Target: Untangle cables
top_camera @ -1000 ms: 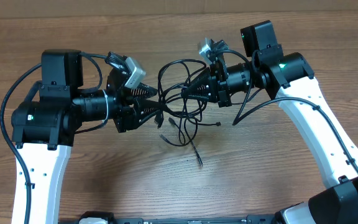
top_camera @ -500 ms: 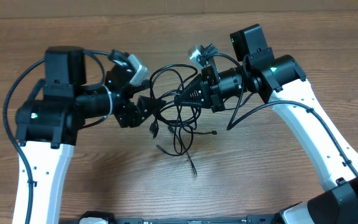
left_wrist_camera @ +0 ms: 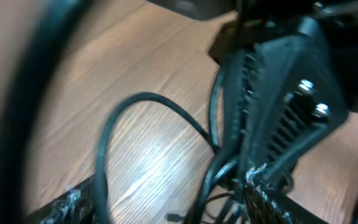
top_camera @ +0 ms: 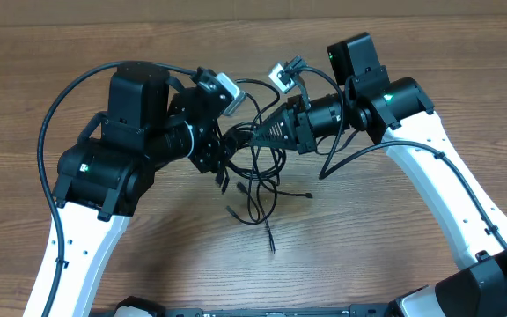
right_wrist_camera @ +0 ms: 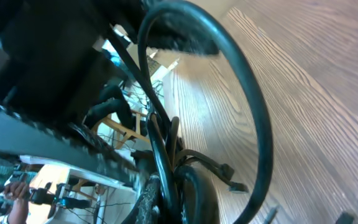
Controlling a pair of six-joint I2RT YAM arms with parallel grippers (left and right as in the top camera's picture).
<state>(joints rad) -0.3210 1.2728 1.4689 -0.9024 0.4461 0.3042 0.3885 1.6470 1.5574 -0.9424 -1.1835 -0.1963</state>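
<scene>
The cables (top_camera: 255, 172) hang in a black tangle above the middle of the table (top_camera: 394, 255), between the two grippers; loose ends trail toward the near edge, one plug end (top_camera: 272, 242) sticking out to the side in the air. The right gripper (top_camera: 255, 136) has its fingers pressed together on a bunch of strands at the top of the tangle. The left gripper (top_camera: 225, 151) is just beside it; in the left wrist view its scuffed fingers (left_wrist_camera: 64, 202) stand apart, a cable loop (left_wrist_camera: 114, 124) arching between them, unclamped.
</scene>
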